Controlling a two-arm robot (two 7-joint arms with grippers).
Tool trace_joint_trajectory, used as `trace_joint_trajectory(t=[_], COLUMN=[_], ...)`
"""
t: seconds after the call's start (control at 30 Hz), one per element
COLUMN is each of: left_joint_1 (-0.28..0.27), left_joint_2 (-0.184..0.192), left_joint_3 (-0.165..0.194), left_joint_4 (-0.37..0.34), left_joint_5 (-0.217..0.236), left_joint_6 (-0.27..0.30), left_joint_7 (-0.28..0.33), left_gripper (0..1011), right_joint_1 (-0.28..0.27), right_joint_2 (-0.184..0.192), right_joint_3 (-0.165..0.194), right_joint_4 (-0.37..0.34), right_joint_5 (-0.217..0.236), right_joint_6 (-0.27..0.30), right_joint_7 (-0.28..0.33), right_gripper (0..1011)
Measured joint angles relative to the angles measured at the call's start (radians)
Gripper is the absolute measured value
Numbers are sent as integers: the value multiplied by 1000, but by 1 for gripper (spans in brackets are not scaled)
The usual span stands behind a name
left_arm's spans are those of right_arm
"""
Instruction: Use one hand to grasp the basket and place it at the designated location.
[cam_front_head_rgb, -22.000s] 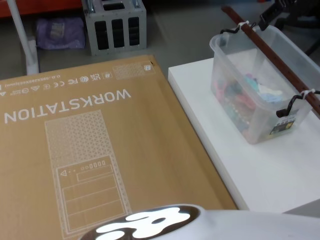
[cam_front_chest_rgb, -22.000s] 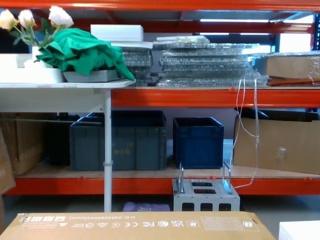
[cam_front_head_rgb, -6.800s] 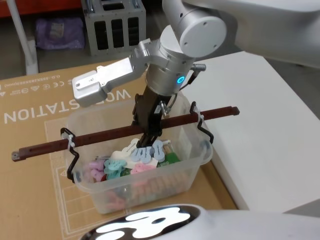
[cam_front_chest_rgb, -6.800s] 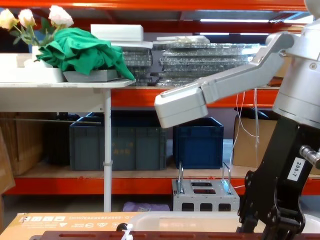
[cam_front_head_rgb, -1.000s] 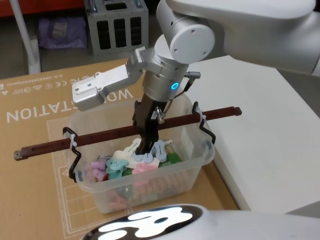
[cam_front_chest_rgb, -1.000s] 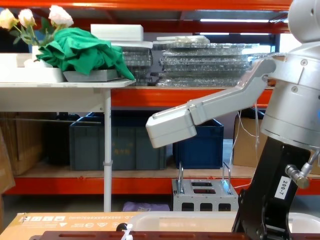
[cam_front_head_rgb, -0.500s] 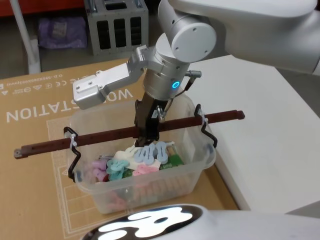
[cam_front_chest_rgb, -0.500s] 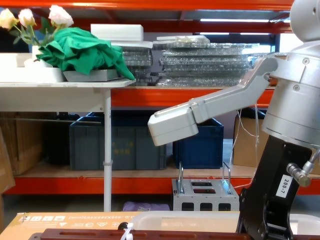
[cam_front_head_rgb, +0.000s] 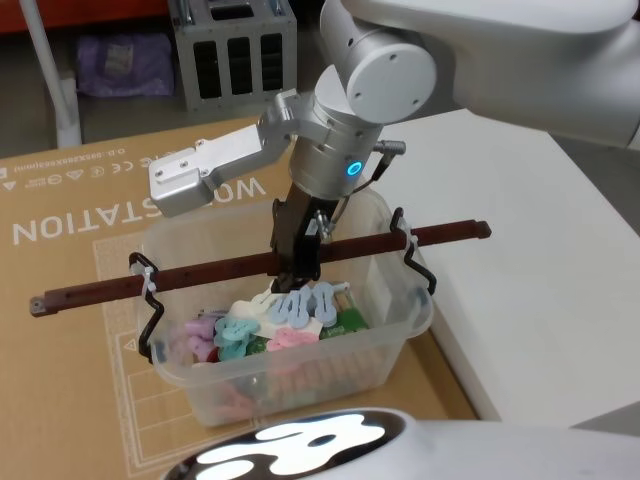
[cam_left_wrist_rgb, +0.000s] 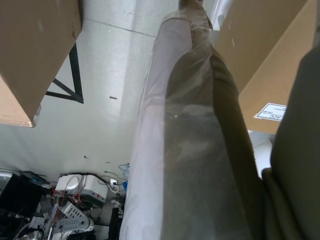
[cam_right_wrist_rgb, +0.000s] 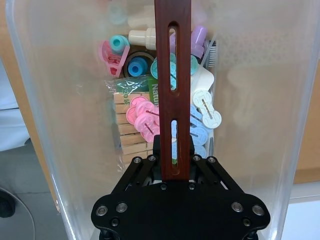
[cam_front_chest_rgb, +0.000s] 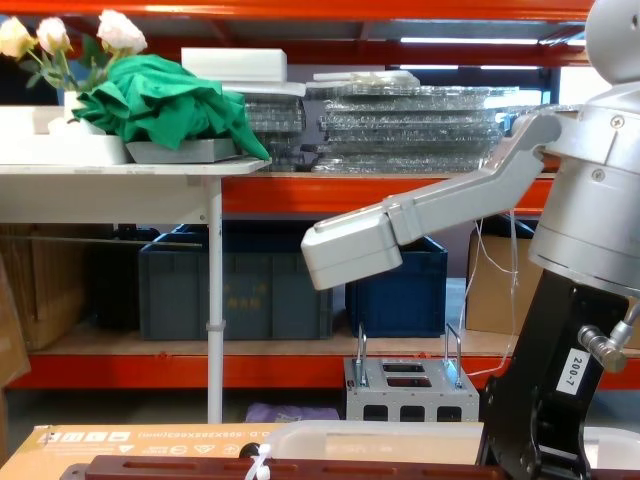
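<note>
Since twenty-two seconds ago the basket has moved from the white desk at right to over the cardboard box, centre frame. My right gripper clamps its wooden bar. If the wire hooks slip, I expect it to tip. The right wrist view reveals pegs that the chest view hides behind the rim. Whether my left gripper is wide or narrow, I cannot tell.

The right arm is being held reaching in from the right, its wrist being pointed down. The right gripper is being clamped on the brown bar, fingers pressed against both sides.
</note>
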Motion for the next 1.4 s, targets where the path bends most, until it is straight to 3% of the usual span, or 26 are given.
trace_joint_trajectory(t=[0.33, 0.8, 1.13, 1.4], left_joint_1=[0, 0, 0, 0], left_joint_2=[0, 0, 0, 0], left_joint_3=[0, 0, 0, 0], left_joint_4=[0, 0, 0, 0], left_joint_5=[0, 0, 0, 0], left_joint_6=[0, 0, 0, 0], left_joint_7=[0, 0, 0, 0], left_gripper=[0, 0, 0, 0], right_joint_1=[0, 18, 31, 56], right_joint_2=[0, 1, 22, 76], right_joint_3=[5, 40, 74, 129], right_joint_4=[9, 52, 80, 111], right_joint_5=[8, 57, 94, 149], right_joint_6=[0, 12, 24, 71], right_joint_7=[2, 14, 26, 52], right_gripper=[210, 209, 209, 209])
